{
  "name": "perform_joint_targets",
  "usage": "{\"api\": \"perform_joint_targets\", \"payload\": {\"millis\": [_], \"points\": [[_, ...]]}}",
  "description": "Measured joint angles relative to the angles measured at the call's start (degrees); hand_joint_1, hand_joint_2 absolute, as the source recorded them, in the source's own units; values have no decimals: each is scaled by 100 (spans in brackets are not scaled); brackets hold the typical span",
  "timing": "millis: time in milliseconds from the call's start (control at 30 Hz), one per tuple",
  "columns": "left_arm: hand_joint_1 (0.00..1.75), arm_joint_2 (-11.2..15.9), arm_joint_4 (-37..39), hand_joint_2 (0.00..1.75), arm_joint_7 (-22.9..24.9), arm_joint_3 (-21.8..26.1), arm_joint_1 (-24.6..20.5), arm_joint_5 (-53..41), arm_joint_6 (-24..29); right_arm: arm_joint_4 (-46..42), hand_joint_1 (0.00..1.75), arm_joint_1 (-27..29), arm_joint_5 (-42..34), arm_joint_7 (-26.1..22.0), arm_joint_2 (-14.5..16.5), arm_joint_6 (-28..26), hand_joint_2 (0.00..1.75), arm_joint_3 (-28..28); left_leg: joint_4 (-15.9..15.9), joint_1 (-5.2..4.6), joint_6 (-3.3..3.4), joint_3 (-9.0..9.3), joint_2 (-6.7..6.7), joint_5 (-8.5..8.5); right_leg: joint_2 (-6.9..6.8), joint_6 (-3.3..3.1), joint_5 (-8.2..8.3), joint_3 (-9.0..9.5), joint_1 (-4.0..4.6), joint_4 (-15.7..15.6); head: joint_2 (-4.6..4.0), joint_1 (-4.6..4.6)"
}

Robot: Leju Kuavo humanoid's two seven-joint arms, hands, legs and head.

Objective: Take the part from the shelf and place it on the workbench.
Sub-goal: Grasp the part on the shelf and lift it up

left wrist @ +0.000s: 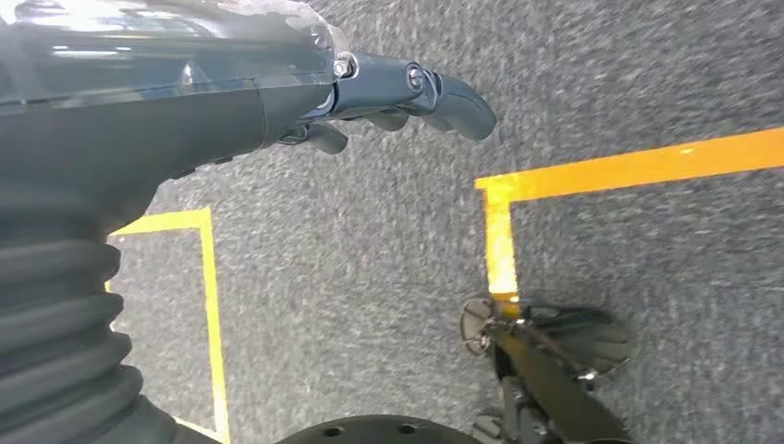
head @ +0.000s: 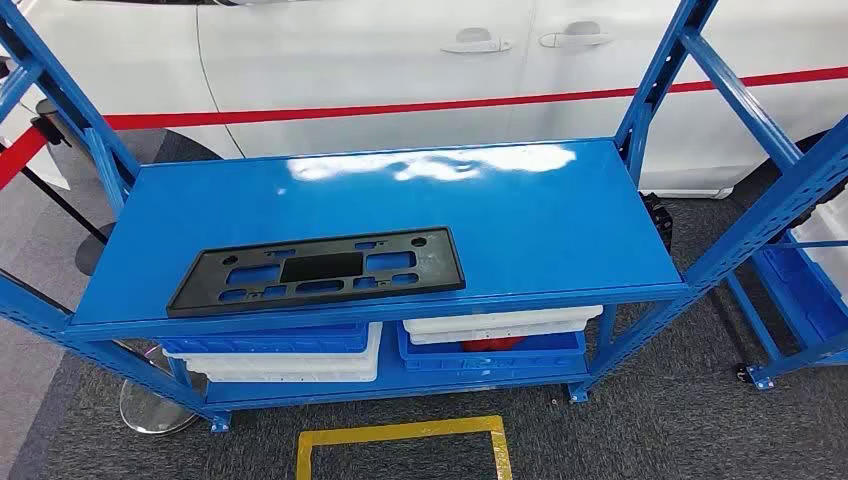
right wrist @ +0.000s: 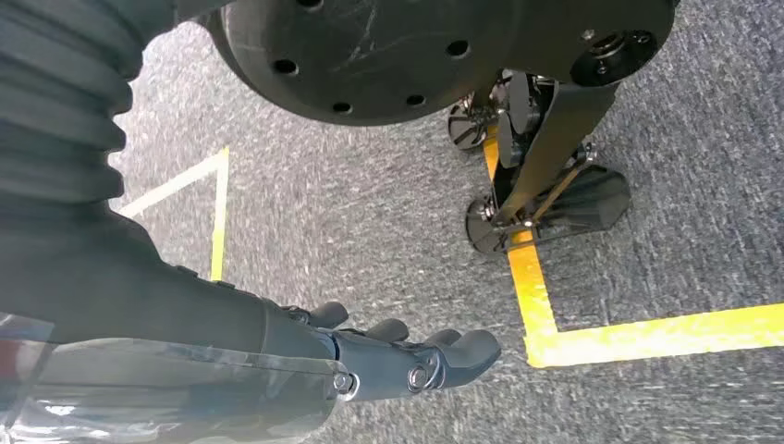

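The flat black part (head: 318,270) on the shelf (head: 560,215) looks light and stiff; grip its long front edge. Both the left hand (left wrist: 388,97) and right hand (right wrist: 398,356) hang empty, fingers loosely apart.

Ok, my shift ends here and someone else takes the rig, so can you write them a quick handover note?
Left hand: hangs over the grey carpet, holding nothing, fingers loosely extended.
Right hand: the same, empty over the carpet.
Flat black rectangular plastic part with cut-outs: lies on the blue metal shelf, toward its front left.
Done: nothing; the part is untouched.
Left: reach in, grasp the part, carry it to the workbench and set it down.
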Motion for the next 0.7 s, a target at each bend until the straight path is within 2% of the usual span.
{"api": "perform_joint_targets", "payload": {"millis": [133,267,467,700], "points": [[0,-57,42,0,-117,331,-63,-290,101,75,0,-44,-334,-111,34,-164,0,229,0,0,0,0,0,0,0,0,0,0,0,-1,1,0],[0,-136,95,0,-285,795,-134,-659,251,154,0,-92,-745,-368,73,-393,175,492,0,0,0,0,0,0,0,0,0,0,0,-1,0,0],[0,-251,191,0,-548,1481,-252,-1224,464,3,0,-89,-681,-881,131,-673,175,338,0,0,0,0,0,0,1,0,0,0,0,-1,0,0],[0,-314,259,0,-743,1953,-330,-1623,583,-680,0,-31,-179,-1248,244,-625,175,-119,0,0,0,2,0,0,1,0,0,0,0,-1,0,0]]}}
